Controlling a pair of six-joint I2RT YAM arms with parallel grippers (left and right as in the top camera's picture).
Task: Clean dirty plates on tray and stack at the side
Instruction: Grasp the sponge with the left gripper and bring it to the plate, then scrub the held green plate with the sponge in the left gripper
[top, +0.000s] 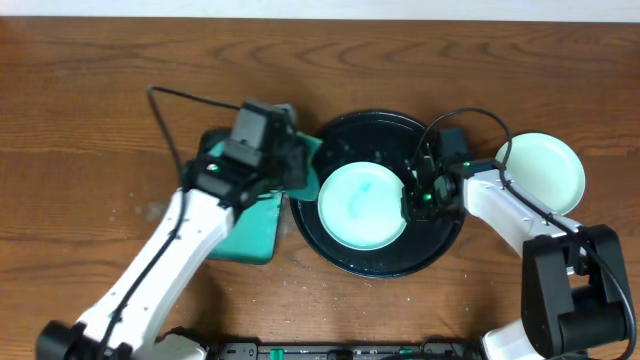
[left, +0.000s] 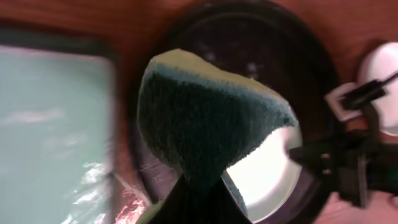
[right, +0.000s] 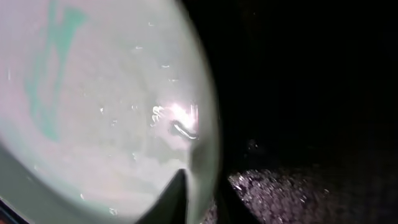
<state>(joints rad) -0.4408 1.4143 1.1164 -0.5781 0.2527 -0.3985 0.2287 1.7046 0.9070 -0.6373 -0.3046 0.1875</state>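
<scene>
A pale mint plate (top: 360, 205) with teal smears lies on the black tray (top: 385, 128). My right gripper (top: 410, 197) is shut on the plate's right rim; the right wrist view shows its fingers (right: 202, 198) either side of the plate's (right: 106, 106) edge over the tray (right: 298, 93). My left gripper (top: 300, 165) is shut on a dark green sponge (left: 205, 124) and holds it over the tray's (left: 249, 37) left edge, beside the plate (left: 267, 168). Another pale plate (top: 545, 170) lies on the table to the right of the tray.
A teal mat (top: 248, 230) lies on the wooden table left of the tray, under my left arm; it also shows in the left wrist view (left: 50, 124). A black cable (top: 165, 120) loops behind the left arm.
</scene>
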